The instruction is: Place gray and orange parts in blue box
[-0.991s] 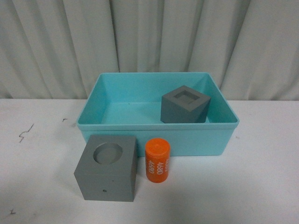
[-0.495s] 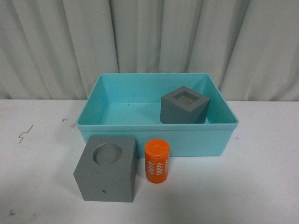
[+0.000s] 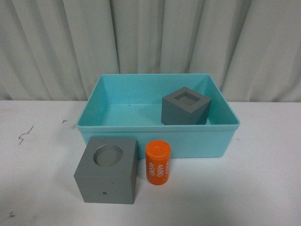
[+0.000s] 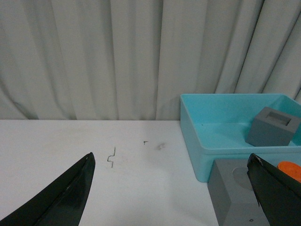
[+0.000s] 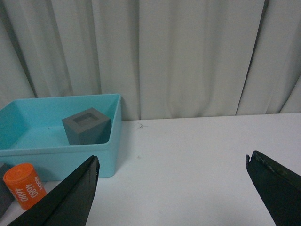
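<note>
Front view: blue box (image 3: 157, 143) sits on the white surface (image 3: 263, 179). The square-recess gray cube (image 3: 186, 106) is inside the box, by its right wall. The round-recess gray cube (image 3: 107, 170) and the orange cylinder (image 3: 158, 162) stand side by side just in front of the box.

Left wrist view: left gripper (image 4: 170, 157) is spread wide and holds nothing. The round-recess cube is partly hidden by one finger.

Right wrist view: right gripper (image 5: 171, 160) is spread wide and holds nothing. The cylinder lies outside its fingers, in front of the box.

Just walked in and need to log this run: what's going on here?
Nothing is being handled right now. The left gripper and right gripper are both open and empty. The square-recess gray cube sits inside the blue box; the round-recess gray cube and the orange cylinder stand on the table in front of it.
</note>
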You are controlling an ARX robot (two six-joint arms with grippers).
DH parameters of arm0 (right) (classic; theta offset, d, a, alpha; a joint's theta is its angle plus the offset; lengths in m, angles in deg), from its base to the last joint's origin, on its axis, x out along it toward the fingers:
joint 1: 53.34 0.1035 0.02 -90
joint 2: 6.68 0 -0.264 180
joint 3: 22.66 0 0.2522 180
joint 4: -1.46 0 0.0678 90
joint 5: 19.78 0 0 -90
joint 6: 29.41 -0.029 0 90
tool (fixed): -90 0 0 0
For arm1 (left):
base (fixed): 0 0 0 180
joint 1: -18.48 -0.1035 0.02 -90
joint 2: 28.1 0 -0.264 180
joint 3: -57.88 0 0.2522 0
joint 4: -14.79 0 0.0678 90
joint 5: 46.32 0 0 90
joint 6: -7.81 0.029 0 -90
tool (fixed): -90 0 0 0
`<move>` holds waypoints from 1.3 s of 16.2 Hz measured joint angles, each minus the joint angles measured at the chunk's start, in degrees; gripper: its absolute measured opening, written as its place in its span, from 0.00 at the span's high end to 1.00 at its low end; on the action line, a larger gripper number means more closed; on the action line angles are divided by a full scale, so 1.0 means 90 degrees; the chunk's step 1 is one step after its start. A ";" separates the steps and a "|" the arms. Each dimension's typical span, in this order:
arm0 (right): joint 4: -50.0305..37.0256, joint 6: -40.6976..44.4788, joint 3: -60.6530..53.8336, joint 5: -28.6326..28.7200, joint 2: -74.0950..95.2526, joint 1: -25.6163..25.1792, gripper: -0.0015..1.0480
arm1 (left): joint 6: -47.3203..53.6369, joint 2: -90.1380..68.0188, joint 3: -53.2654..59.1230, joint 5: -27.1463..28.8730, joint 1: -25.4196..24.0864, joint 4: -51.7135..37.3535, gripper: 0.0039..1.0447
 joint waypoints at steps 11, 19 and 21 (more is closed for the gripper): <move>0.0002 0.0012 0.0000 0.0000 0.0000 0.0000 0.06 | -0.2200 -0.4962 -0.3092 0.0673 0.1073 0.0901 0.06; -0.0002 0.0012 0.0000 0.0000 0.0000 0.0000 0.06 | -0.1974 -0.8738 -0.4719 0.0534 0.2123 0.0236 0.06; 0.0000 0.0012 0.0000 0.0000 0.0000 0.0000 0.06 | -0.1656 -0.9238 -0.4891 0.0491 0.2312 0.0262 0.06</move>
